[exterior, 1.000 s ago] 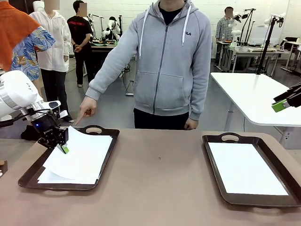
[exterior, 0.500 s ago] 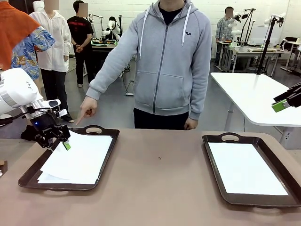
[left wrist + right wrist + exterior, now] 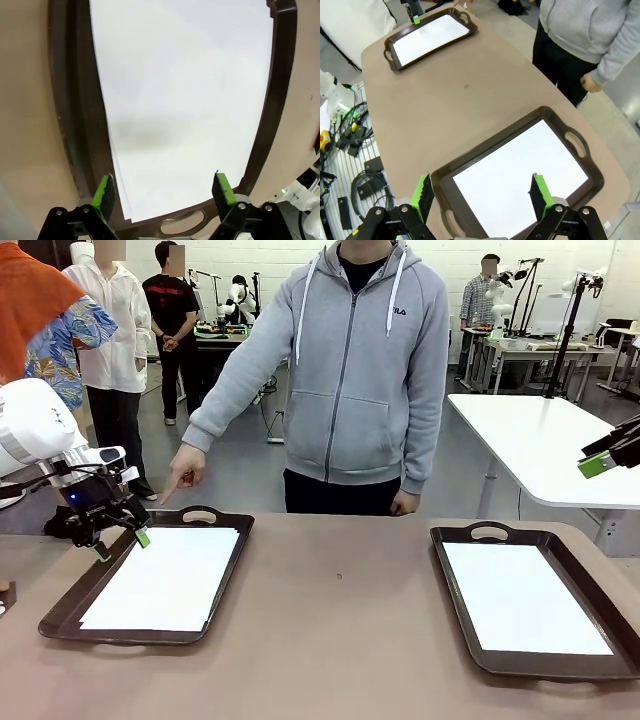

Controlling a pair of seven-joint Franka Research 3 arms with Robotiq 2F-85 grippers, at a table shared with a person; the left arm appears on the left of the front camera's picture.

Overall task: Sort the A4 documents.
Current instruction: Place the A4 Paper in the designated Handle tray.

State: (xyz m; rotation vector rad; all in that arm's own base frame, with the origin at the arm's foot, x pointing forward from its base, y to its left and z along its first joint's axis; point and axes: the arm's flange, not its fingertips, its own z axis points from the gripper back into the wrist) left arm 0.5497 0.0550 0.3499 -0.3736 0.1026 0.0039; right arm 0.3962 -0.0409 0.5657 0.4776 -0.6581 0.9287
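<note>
Stretching across the front view: a brown desk (image 3: 340,640) with rounded corners, in a bright workshop with white tables (image 3: 540,440) and other people standing behind.

Standing at the far edge: a person in a grey zipped hoodie (image 3: 350,370), one hand (image 3: 183,472) pointing an index finger down at the left tray's far handle, the other hand (image 3: 406,503) hanging at the desk edge.

Lying well apart at either end of the desk: two dark brown trays with handles, the left tray (image 3: 215,580) and the right tray (image 3: 455,590).

Resting flat on the left tray's floor: plain white A4 documents (image 3: 165,578), a stack with lower edges peeking out slightly along one side in the left wrist view (image 3: 185,100). Lying flat in the right tray: another white A4 sheet (image 3: 522,598), square to the rim, seen also from the right wrist (image 3: 520,177).

Hovering over the left tray's far left corner: the left gripper (image 3: 120,544), fingers spread apart and released, grasping nothing, green pads (image 3: 104,191) straddling the paper's left edge from above without touching.

Hanging high at the right edge, above the right tray: the right gripper (image 3: 482,192), fingers spread wide, empty.
</note>
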